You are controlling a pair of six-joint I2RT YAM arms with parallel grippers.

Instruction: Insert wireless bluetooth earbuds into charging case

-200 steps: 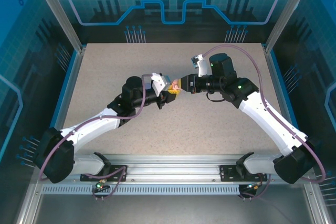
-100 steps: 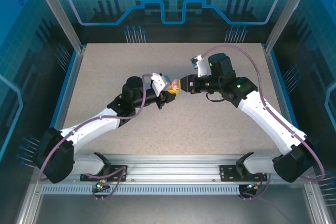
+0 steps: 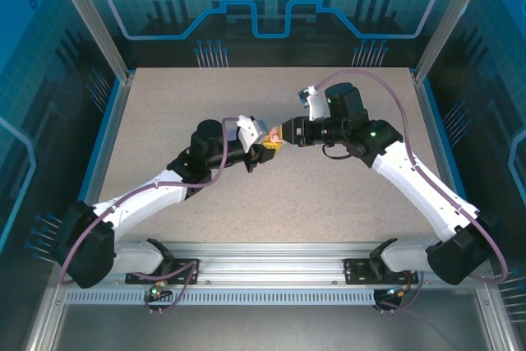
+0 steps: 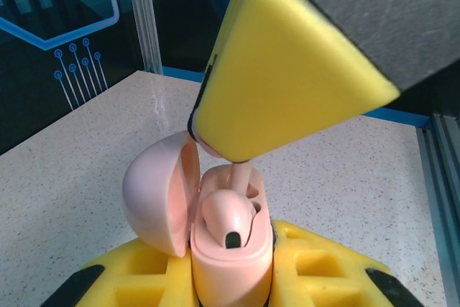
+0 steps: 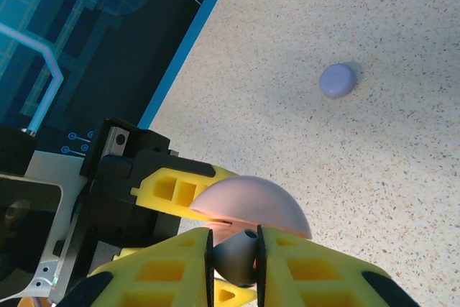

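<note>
My left gripper is shut on a pale pink charging case, held upright above the table with its domed lid swung open to the left. One pinkish earbud sits in the case's near slot. My right gripper is shut on a second earbud, whose head looks grey in the shade. Its pink stem reaches down into the far slot. In the top view the two grippers meet at mid-table over the case.
A closed round lilac case lies on the speckled tabletop, apart from both grippers. A blue rim and glass walls enclose the table on three sides.
My right gripper has dipped slightly with the earbud in it. The left gripper and case have barely moved.
</note>
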